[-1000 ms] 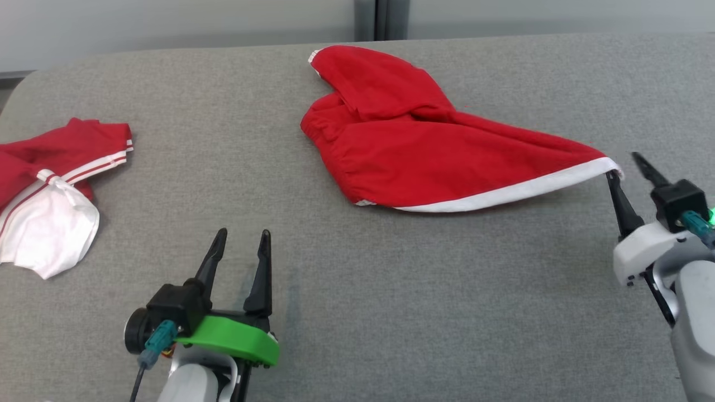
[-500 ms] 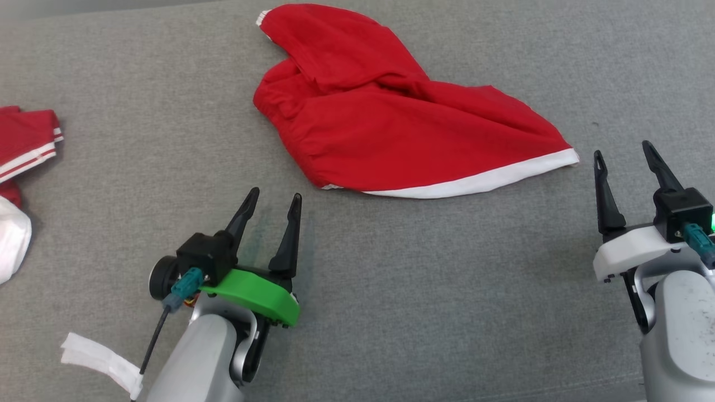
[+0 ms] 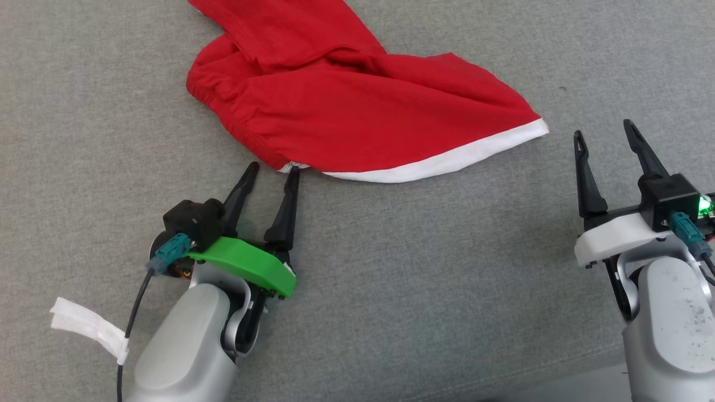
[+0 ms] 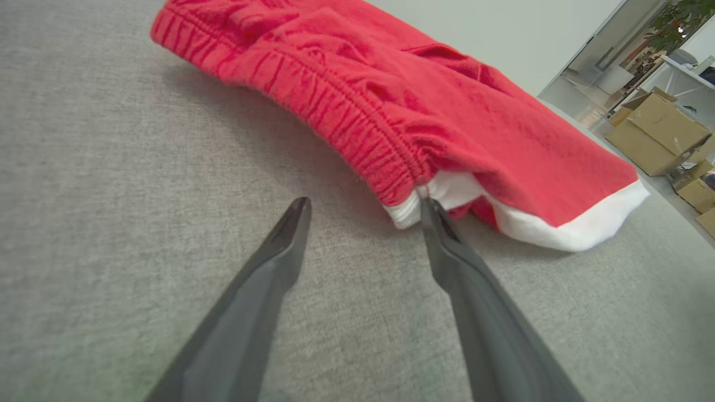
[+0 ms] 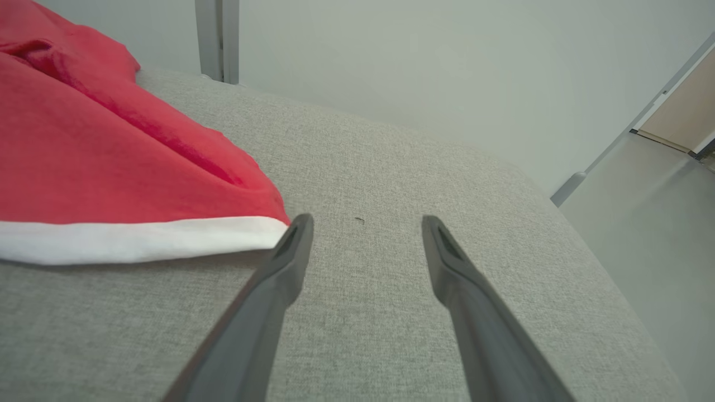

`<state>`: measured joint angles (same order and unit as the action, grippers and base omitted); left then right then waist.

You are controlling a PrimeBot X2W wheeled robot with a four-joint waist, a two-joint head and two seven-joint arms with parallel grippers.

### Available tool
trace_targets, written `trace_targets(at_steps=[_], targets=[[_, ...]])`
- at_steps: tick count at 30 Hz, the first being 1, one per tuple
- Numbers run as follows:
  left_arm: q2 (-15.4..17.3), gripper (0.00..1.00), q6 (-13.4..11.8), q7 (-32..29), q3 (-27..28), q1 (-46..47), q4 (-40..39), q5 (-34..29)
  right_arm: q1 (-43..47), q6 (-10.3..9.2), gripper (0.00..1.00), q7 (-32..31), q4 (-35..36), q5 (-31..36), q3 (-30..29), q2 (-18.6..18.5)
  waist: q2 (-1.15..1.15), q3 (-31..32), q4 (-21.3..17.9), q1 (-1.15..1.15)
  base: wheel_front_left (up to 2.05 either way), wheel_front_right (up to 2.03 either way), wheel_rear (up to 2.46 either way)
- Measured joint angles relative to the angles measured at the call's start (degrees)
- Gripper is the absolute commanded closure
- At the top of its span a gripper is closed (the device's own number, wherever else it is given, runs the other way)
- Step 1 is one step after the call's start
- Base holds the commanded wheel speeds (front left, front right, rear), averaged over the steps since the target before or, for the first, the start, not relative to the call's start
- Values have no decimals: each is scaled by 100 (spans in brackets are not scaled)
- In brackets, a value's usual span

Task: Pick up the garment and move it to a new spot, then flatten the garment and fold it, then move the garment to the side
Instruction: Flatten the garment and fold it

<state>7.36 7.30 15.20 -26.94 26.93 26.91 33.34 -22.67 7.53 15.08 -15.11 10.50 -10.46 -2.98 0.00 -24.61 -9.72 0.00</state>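
Garment: the red cotton shorts with a white hem band and gathered elastic waist (image 3: 357, 117) lie rumpled on the grey fabric-covered table (image 3: 424, 268). They sit from its middle toward the far edge, one leg twisted over the other.
Left gripper (image 3: 273, 167): fingers apart and empty, low at the near waistband corner. One finger touches the white corner there.
Right gripper (image 3: 603, 128): fingers apart and empty, just beside the hem's right tip.
Done: cannot tell whether this is already the new spot.
Not done: the cloth is neither flat nor folded.
Remaining: probably gripping both corners, spreading, folding, then shifting it aside.
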Motion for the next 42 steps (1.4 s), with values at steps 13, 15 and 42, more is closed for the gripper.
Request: trace_targets(at_steps=[13, 15, 42], targets=[[189, 100, 2, -5, -285, 37, -675, 372, 41, 0, 0, 0, -69, -146, 124, 12, 0, 122, -5, 0, 0, 0, 0], [169, 100, 2, -7, -274, -41, -761, 371, 82, 0, 0, -1, -93, -152, 123, 12, 0, 195, 29, 0, 0, 0, 0], [676, 100, 8, -7, -542, -1743, -243, 416, 920, 0, 0, 0, -548, -668, 498, 18, -1, 1678, 916, 0, 0, 0, 0]])
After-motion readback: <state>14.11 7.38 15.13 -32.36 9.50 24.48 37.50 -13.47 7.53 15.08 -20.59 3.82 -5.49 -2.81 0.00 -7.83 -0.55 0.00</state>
